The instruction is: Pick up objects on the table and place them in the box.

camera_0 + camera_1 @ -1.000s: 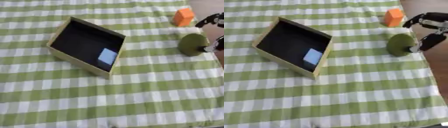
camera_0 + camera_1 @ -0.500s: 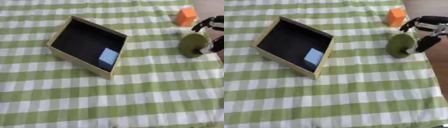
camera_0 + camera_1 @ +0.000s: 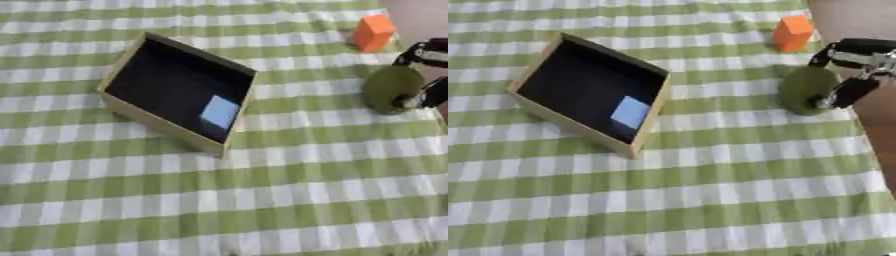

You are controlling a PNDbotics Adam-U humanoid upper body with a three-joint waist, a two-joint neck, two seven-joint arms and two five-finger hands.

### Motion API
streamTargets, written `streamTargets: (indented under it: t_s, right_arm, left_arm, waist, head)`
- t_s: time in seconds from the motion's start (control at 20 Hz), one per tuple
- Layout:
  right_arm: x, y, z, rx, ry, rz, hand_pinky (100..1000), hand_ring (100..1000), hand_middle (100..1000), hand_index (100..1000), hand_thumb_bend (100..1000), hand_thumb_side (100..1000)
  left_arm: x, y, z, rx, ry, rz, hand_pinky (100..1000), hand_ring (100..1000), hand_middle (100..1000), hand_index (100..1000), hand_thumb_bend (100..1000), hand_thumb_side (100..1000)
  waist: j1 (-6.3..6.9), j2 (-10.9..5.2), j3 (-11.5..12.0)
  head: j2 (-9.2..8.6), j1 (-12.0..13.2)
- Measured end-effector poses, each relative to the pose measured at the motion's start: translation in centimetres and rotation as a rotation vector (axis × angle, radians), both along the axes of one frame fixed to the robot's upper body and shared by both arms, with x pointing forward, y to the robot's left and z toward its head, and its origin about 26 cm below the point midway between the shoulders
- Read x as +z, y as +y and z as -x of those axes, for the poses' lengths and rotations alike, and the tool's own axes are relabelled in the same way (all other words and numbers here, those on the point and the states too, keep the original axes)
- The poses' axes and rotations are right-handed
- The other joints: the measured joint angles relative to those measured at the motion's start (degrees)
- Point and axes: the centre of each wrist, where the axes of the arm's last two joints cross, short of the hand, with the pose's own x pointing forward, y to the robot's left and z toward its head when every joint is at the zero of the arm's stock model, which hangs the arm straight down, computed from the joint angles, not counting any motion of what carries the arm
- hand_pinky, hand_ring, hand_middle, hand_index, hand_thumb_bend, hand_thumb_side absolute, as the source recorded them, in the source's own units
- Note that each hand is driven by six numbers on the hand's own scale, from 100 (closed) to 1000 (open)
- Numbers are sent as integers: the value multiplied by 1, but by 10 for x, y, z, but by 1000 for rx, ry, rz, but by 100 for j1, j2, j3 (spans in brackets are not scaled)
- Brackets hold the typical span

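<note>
A dark olive round object (image 3: pixel 803 90) lies on the checked cloth at the right. My right hand (image 3: pixel 857 61) reaches in from the right edge; a finger curls over the object's top and the thumb (image 3: pixel 839 94) presses its lower right side. An orange block (image 3: pixel 793 32) stands beyond it, near the far right corner. The open cardboard box (image 3: pixel 570 128) with a black inside sits left of centre, holding a light blue block (image 3: pixel 630 112) near its right corner. My left hand shows in neither view.
The green and white checked cloth (image 3: pixel 710 200) covers the table. Its right edge runs just past the olive object, with brown floor (image 3: pixel 859 20) beyond.
My right hand's fingers have drawn in from spread apart onto the olive object's right side. The object, the box and the blocks have stayed in place.
</note>
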Motion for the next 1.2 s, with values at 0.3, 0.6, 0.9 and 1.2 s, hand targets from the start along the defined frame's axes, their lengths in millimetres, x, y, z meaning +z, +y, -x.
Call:
streamTargets:
  t_s: [0.3, 0.6, 0.9, 1.2]
  right_arm:
    - [9, 14, 5, 57, -25, -35, 869, 804, 582, 713, 212, 127]
    - [30, 29, 14, 112, -87, -53, 862, 787, 564, 698, 172, 114]
    - [66, 54, 27, 211, -197, -76, 862, 772, 555, 691, 156, 100]
    - [101, 88, 38, 341, -262, -80, 860, 762, 554, 691, 139, 100]
  left_arm:
    - [0, 0, 0, -1, 2, 0, 813, 818, 850, 841, 204, 841]
    - [0, 0, 0, -1, 2, 0, 814, 818, 850, 840, 205, 837]
    - [0, 0, 0, -1, 2, -1, 814, 819, 849, 840, 206, 837]
    - [0, 0, 0, -3, 4, -1, 814, 818, 848, 840, 208, 834]
  waist:
    - [0, 0, -11]
    - [0, -1, -20]
    - [-2, -6, -19]
    - [-13, -7, -8]
  head:
    - [1, 16]
    - [12, 19]
    - [55, 19]
    - [81, 5]
